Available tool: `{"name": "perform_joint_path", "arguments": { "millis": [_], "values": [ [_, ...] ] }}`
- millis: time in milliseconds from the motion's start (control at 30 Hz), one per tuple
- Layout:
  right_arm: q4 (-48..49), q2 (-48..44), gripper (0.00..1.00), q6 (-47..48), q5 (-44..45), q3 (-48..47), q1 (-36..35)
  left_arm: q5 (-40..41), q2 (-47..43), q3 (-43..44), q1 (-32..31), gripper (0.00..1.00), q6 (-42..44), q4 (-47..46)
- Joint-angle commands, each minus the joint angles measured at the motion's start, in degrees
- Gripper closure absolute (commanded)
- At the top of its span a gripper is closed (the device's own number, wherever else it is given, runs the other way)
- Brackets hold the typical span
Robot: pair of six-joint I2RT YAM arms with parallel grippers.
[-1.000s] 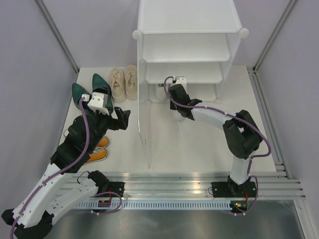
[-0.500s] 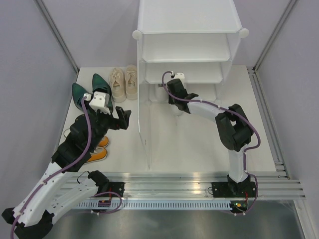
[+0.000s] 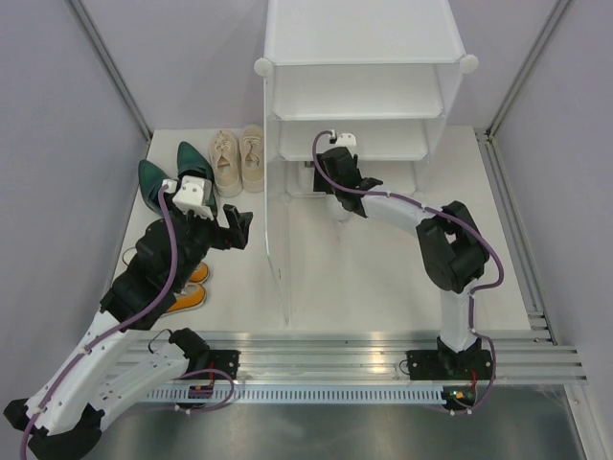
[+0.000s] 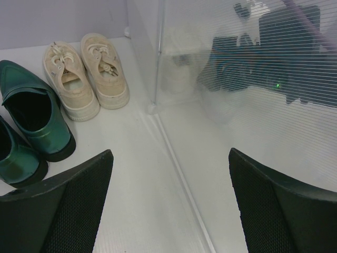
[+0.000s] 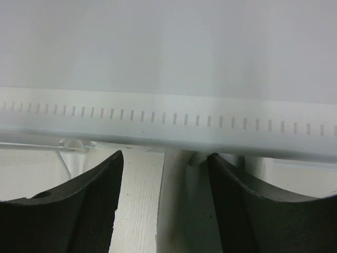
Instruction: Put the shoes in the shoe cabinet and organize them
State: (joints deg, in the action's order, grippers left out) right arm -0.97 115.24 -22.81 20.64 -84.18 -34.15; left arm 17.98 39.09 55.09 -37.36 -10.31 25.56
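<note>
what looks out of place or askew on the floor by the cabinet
Nothing is spilled or damaged. The cream sneakers sit parallel; the green heels beside them are staggered, not aligned. The orange sneakers lie half under the left arm.

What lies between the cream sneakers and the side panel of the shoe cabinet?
Only a bare strip of table, shown in the left wrist view.

Top cam: high, behind arm bases [image 3: 450, 365], looks down on whole bench [image 3: 383, 278], shoe cabinet [image 3: 359, 29] at far centre. Left wrist cam: well above bench, looks fwd past left end effector [image 4: 169, 155] at cream sneakers [image 4: 87, 74], green heels [image 4: 31, 116], cabinet side panel [image 4: 253, 79]; top cam shows these too. Right wrist cam: v. close on cabinet shelf edge [image 5: 168, 118], past right end effector [image 5: 166, 158].
</note>
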Motion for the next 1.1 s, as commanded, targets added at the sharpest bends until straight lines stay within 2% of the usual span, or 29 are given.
{"name": "perform_joint_path", "arguments": {
  "millis": [0,333,433,567,700,867,1067],
  "values": [
    [1.76,-4.84,0.3,0.04,0.98,1.47,0.49,0.3,0.11,-0.07,-0.16,0.07,1.78,-2.27],
    [3.08,-14.95,0.34,-0.83,-1.31,10.7,-0.56,0.92,-0.07,-0.16,-0.16,0.07,2.04,-2.27],
    [3.52,-18.55,0.4,-1.27,-1.57,14.3,-1.18,1.36,-0.07,-0.16,-0.16,0.07,2.04,-2.18],
    [6.07,-24.26,0.6,-2.85,-1.75,22.8,-2.76,1.45,-0.15,-0.07,-0.08,0.07,2.13,-2.18],
    [8.61,-28.75,0.69,-7.15,-3.15,29.85,-4.6,1.53,-0.16,-0.07,-0.08,0.07,2.13,-2.18],
    [12.75,-26.49,0.71,-8.66,-4.65,34.52,-4.96,1.18,0.02,-0.07,-0.08,0.07,2.22,-2.18],
    [15.12,-18.14,0.71,-8.13,-5.0,30.32,-4.52,1.27,0.02,-0.16,0.01,0.06,2.4,-2.18]
  ]
}}
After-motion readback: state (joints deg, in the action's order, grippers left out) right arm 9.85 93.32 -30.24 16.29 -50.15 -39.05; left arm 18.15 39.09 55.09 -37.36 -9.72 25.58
